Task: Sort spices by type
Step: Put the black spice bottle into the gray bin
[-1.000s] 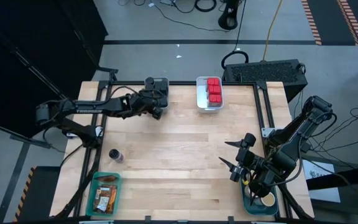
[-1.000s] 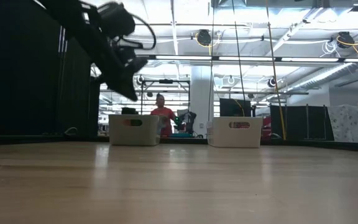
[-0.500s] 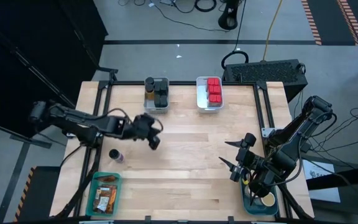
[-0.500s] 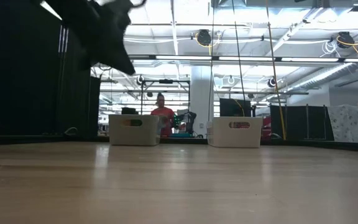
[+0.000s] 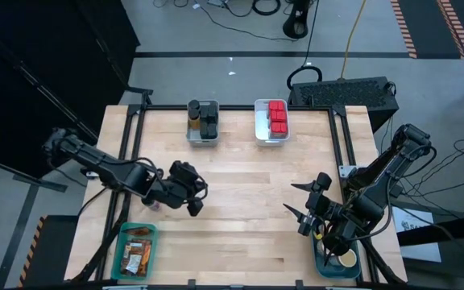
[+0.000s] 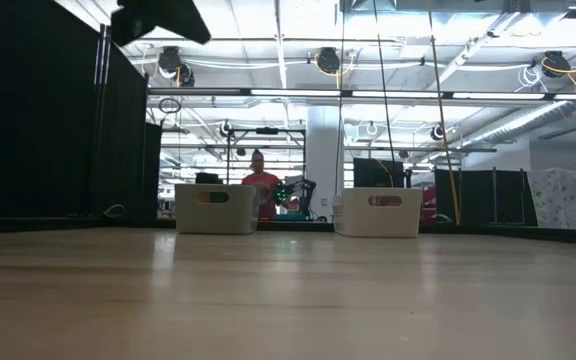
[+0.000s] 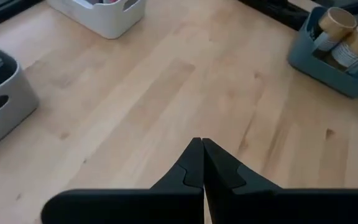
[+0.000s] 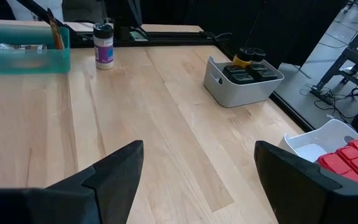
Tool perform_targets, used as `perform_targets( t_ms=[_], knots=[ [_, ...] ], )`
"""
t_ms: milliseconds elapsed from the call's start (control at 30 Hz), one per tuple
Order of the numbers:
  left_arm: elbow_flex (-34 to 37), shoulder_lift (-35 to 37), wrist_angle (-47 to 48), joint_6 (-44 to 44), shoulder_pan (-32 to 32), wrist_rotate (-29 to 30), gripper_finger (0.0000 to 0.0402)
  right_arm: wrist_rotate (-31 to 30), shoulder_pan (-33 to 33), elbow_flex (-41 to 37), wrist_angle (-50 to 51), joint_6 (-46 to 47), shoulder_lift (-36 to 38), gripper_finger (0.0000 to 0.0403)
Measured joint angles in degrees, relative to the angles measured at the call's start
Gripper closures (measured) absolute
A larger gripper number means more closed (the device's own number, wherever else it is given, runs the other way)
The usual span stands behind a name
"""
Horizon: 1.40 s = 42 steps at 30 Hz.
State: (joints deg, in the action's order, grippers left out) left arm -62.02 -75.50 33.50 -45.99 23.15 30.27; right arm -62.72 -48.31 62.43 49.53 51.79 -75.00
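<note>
The lone dark jar (image 8: 104, 45) stands upright just beside the left gripper (image 5: 193, 203), whose fingers are closed empty, far from the open-fingered right gripper (image 5: 303, 211)

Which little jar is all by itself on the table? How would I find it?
Look along the table's left side, just past the teal bin of packets. A small jar stands upright on the bare wood there. It has a dark lid and a purple label, and it is the only spice not sitting inside a bin.
</note>
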Motion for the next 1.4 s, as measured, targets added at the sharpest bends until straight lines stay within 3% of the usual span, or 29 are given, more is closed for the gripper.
perform_targets(
  t_ms=[133, 500, 833, 1133, 1400],
  knots=[
    [-1.94, 0.0, 5.86, -4.08, 1.37, -1.59, 0.0401, 0.0, 0.0, 0.0, -0.09, 0.01, 0.0, 0.0112],
    [-2.49, -0.02, 23.19, -24.08, 8.39, -19.23, 0.0401, 0.0, 0.0, 0.0, -0.08, 0.0, 0.0, 0.0112],
    [-2.47, -0.02, 47.24, -36.18, 9.41, -29.23, 0.0401, -0.04, 1.6, 0.0, -0.15, 0.0, 0.0, 0.0112],
    [-2.47, -0.04, 48.67, -34.62, 9.48, -31.69, 0.0393, -0.02, 2.62, 0.0, -0.39, -0.26, 0.0, 0.0112],
    [-2.43, -0.04, 56.07, -32.54, 9.45, -29.35, 0.0392, 0.44, 2.62, 0.0, -0.41, -0.39, 0.0, 0.0112]
  ],
)
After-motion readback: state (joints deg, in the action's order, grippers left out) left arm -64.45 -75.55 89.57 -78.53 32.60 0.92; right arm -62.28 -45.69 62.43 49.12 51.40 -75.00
